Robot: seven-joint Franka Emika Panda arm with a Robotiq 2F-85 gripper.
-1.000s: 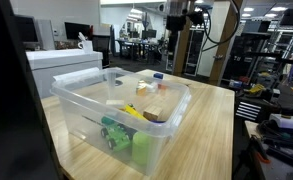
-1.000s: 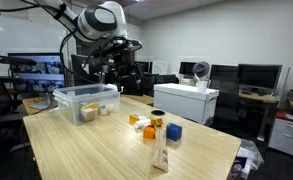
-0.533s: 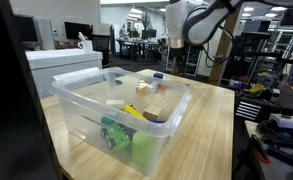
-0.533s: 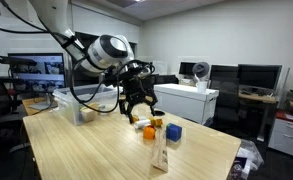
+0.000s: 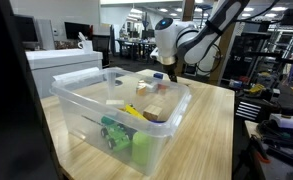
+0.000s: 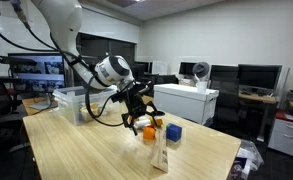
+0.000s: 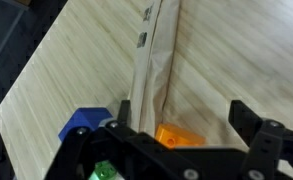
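My gripper (image 7: pixel 184 126) is open and points down at the wooden table. A small orange block (image 7: pixel 178 137) lies between its black fingers (image 7: pixel 248 120), not gripped. A blue block (image 7: pixel 83 122) lies just to the left, with something green (image 7: pixel 104 172) at the bottom edge. A tan upright paper-like piece (image 7: pixel 154 70) stands behind the orange block. In an exterior view the gripper (image 6: pixel 141 119) hangs low over the orange blocks (image 6: pixel 146 127), near a blue block (image 6: pixel 173 131). In an exterior view the gripper (image 5: pixel 171 71) shows behind the bin.
A clear plastic bin (image 5: pixel 81 104) with several toys stands on the table, also seen in an exterior view (image 6: pixel 86 101). A tan upright piece (image 6: pixel 161 158) stands near the table's front. A white box, monitors and desks surround the table.
The arm has moved a little sideways and come down low over the orange block. The jaws stay open.
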